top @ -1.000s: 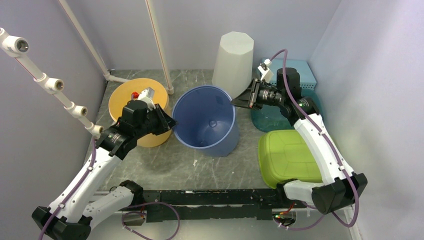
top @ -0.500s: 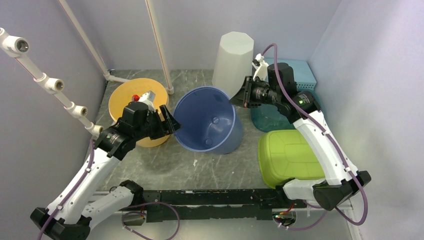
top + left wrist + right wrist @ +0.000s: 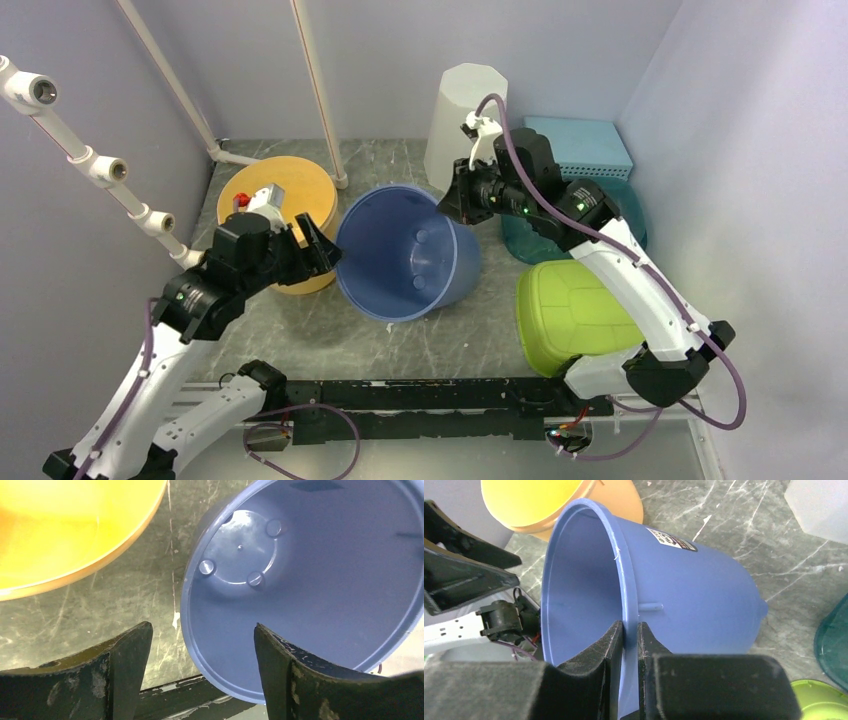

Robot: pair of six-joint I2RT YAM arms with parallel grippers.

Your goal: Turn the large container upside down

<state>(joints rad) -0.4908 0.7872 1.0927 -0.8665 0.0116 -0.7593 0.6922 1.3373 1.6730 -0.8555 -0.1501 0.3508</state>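
from the top view, the blue bucket [image 3: 405, 262] sits mid-table [image 3: 330, 335], tipped well over: its mouth faces the near left, its base points to the far right, and its long axis runs along that slant, roughly halfway between upright and lying flat. the right jaws are clamped on the far-right part of its rim, beside the white bin [image 3: 465, 115], so the right arm is the one carrying the tilt. the left jaws stand spread just beside the rim's left edge, in front of the orange tub [image 3: 275, 195], holding nothing. in the left wrist view, the two dark fingers gape wide, and the bucket's near-left rim crosses the gap between them, with the inner floor and its three round studs showing beyond; whether either finger touches the rim cannot be told. in the right wrist view, the jaws are nearly closed on the thin rim, one finger inside the wall and one outside, with the labelled outer wall sloping away to the table. judged from this, the next move needs the rim carried over toward the near left until the mouth faces down.
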